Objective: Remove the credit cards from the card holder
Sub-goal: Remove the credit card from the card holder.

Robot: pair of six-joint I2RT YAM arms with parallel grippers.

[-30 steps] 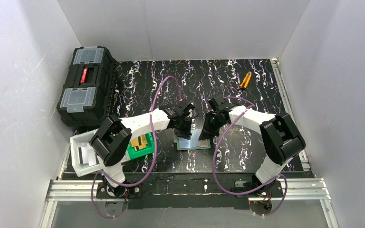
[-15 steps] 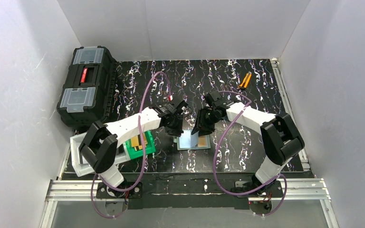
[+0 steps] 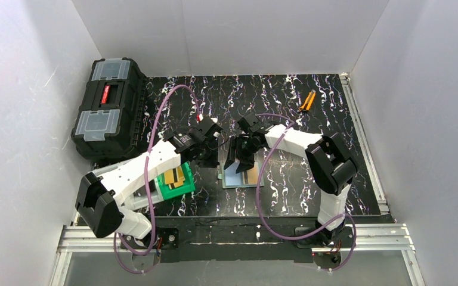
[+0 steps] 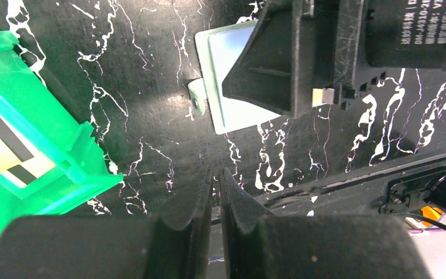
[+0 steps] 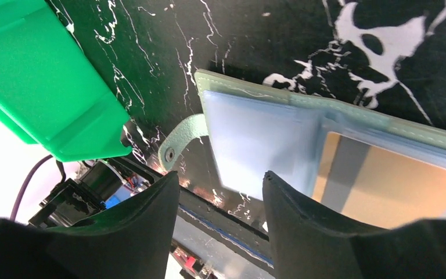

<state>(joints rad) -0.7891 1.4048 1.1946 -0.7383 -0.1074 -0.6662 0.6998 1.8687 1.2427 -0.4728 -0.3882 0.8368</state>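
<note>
The card holder (image 3: 238,177) lies open on the black mat, pale blue inside, with a gold-tan credit card (image 3: 250,177) in its right pocket. In the right wrist view the holder (image 5: 255,136) shows an empty left panel, the card (image 5: 383,186) and a snap tab. My right gripper (image 3: 238,161) is open and empty, just above the holder's left panel (image 5: 220,189). My left gripper (image 3: 210,157) is shut and empty (image 4: 216,180), over bare mat between the holder (image 4: 223,110) and the green bin. More gold cards (image 3: 176,177) lie in that bin.
The bright green bin (image 3: 174,189) stands left of the holder, also in the left wrist view (image 4: 52,168) and right wrist view (image 5: 40,75). A black toolbox (image 3: 108,107) is at the far left, an orange tool (image 3: 307,101) at the back right. The table's metal rail (image 3: 232,231) is near.
My left gripper has drawn back left, off the holder toward the green bin. My right gripper has moved left, over the holder's left panel.
</note>
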